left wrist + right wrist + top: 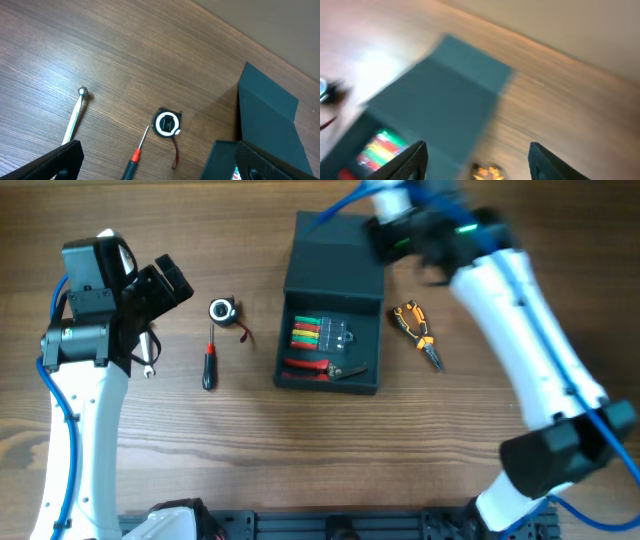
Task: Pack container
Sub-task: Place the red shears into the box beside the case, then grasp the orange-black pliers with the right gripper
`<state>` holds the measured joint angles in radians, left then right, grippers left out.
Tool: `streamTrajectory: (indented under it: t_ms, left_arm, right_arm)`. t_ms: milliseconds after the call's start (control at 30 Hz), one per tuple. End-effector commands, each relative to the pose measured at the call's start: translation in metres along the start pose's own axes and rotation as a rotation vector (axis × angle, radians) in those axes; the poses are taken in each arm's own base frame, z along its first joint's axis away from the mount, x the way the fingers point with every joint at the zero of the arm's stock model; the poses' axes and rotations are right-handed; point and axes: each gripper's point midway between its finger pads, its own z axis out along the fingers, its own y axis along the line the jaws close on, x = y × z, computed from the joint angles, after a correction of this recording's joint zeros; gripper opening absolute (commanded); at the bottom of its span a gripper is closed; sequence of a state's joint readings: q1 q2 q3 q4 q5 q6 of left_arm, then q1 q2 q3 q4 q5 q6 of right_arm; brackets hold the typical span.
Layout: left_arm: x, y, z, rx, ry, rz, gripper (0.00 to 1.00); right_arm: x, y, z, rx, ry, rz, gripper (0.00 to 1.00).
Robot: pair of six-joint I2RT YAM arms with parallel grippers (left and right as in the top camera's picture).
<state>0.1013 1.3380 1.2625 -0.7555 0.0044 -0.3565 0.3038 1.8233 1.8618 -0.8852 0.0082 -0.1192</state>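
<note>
wood-grain table (300, 450) under everything. over its right side, the white right arm (520, 310), blurred, with the right gripper (385, 235) above the far right corner of the lid; in the right wrist view, fingers (412, 160) spread apart, released, gripping nothing. at the left edge, the left arm (85, 410), with the left gripper (165, 283) above the table well left of the box, jaws likewise wide and empty. mid-table, the container (330, 305), dark teal-grey, open, its flat lid (333, 255) thrown back toward the far side. inside, a row of red, green and yellow bits (306, 332) and a red-handled tool (310, 367) along the near wall. just right of the box, apart from it, orange-and-black pliers (417, 333). left of it, a screwdriver (209, 365) with a red-and-black handle; just beyond its tip, a round tape measure (222, 310); farther left, partly under the left gripper, a slim silver tool (147, 360).
</note>
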Motion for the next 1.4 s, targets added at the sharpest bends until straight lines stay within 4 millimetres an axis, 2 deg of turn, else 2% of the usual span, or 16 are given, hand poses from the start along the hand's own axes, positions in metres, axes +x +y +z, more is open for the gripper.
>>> streamTrajectory:
  t_ms: [0,33,67,233,367,433,567,667,833,933,1133,1233,1367]
  left_arm:
    - [-0.008,0.0,-0.003,-0.002,-0.02,0.004,1.0]
    - [-0.008,0.0,-0.003,-0.002,-0.02,0.004,1.0]
    - [-0.008,0.0,-0.003,-0.002,-0.02,0.004,1.0]
    - [-0.008,0.0,-0.003,-0.002,-0.02,0.004,1.0]
    - [-0.008,0.0,-0.003,-0.002,-0.02,0.004,1.0]
    - [-0.008,0.0,-0.003,-0.002,-0.02,0.004,1.0]
    - [-0.008,0.0,-0.003,-0.002,-0.02,0.004,1.0]
    - [-0.008,0.0,-0.003,-0.002,-0.02,0.004,1.0]
    - [-0.008,0.0,-0.003,-0.002,-0.02,0.004,1.0]
    - [-0.008,0.0,-0.003,-0.002,-0.02,0.004,1.0]
    - [-0.008,0.0,-0.003,-0.002,-0.02,0.004,1.0]
    - [-0.008,0.0,-0.003,-0.002,-0.02,0.004,1.0]
    - [-0.008,0.0,-0.003,-0.002,-0.02,0.004,1.0]
  right_arm:
    - [0.047,-0.072,0.022,0.027,0.132,0.253,0.59]
    - [0.068,-0.082,0.034,0.0,0.195,0.299,0.58]
    - [0.08,-0.083,0.041,-0.015,0.237,0.317,0.58]
    - [0.149,-0.068,0.091,-0.081,0.505,0.293,0.56]
    - [0.18,-0.052,0.106,-0.175,0.619,0.184,0.49]
    - [0.193,-0.053,0.108,-0.152,0.674,0.141,0.5]
    - [0.197,-0.055,0.107,-0.133,0.691,0.128,0.53]
    - [0.207,-0.045,0.104,-0.159,0.733,0.095,0.53]
    - [0.225,-0.03,0.119,-0.173,0.741,0.074,0.54]
    - [0.229,-0.028,0.13,-0.152,0.716,0.087,0.54]
    - [0.223,-0.033,0.147,-0.106,0.646,0.124,0.36]
    - [0.231,-0.031,0.153,-0.105,0.641,0.123,0.34]
    - [0.243,-0.029,0.155,-0.108,0.658,0.125,0.24]
